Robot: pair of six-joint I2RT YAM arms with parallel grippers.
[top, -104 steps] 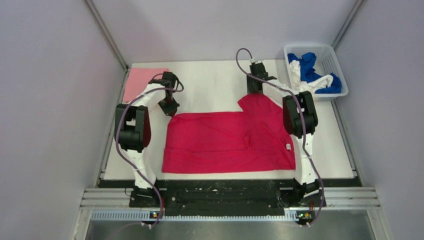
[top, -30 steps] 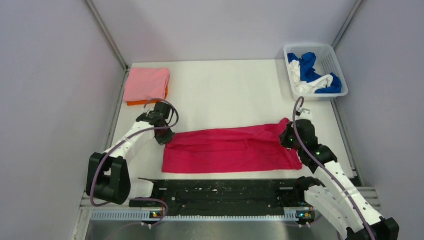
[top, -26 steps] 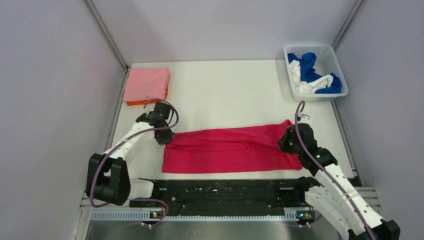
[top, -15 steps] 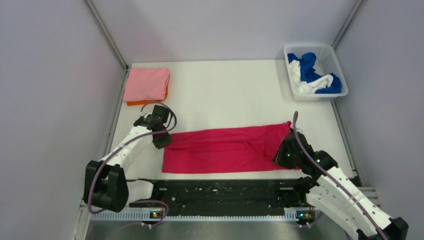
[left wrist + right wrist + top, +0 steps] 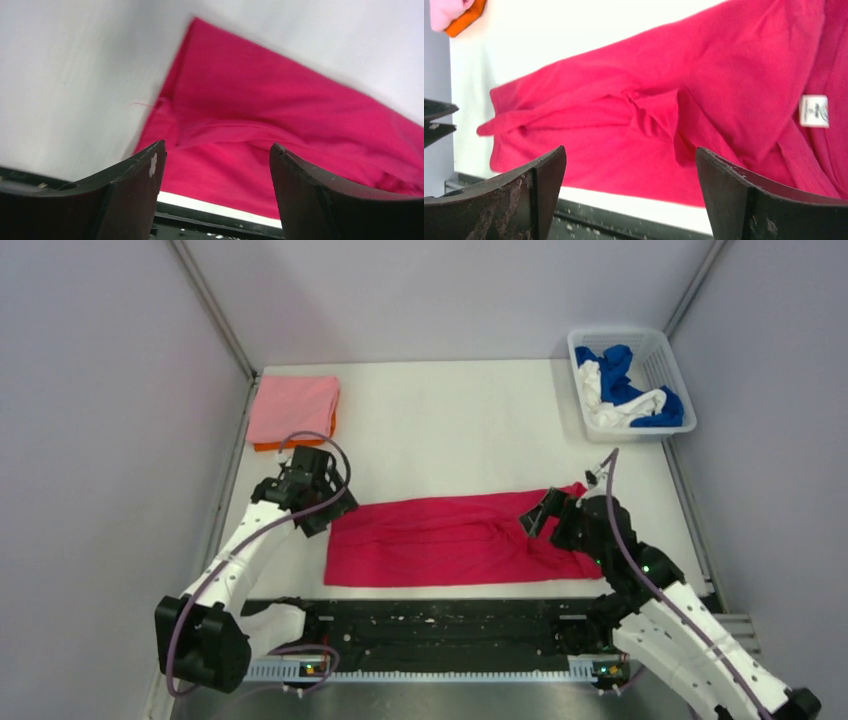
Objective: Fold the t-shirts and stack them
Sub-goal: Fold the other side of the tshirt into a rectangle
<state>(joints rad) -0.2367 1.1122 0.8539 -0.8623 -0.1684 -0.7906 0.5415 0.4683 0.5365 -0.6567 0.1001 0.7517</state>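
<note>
The crimson-pink t-shirt [image 5: 440, 540] lies folded into a long band near the table's front edge; it also fills the left wrist view [image 5: 260, 115] and the right wrist view [image 5: 634, 115]. My left gripper [image 5: 333, 508] hovers open over its left end, jaws wide with nothing between them [image 5: 216, 147]. Open as well, my right gripper [image 5: 537, 514] hangs over the rumpled right end, empty [image 5: 630, 150]. A folded light pink t-shirt [image 5: 293, 408] rests on a folded orange one [image 5: 272, 446] at the back left. Blue [image 5: 615, 365] and white [image 5: 622, 410] t-shirts lie crumpled in the basket.
The white mesh basket [image 5: 662, 342] stands at the back right corner. A white label [image 5: 814, 111] shows on the crimson shirt's right end. Grey walls close in both sides, and the black base rail [image 5: 450, 625] runs along the front edge.
Both grippers went from shut to open, letting go of the crimson shirt's folded edge. The right gripper swung up and left over the shirt's end; the left lifted slightly.
</note>
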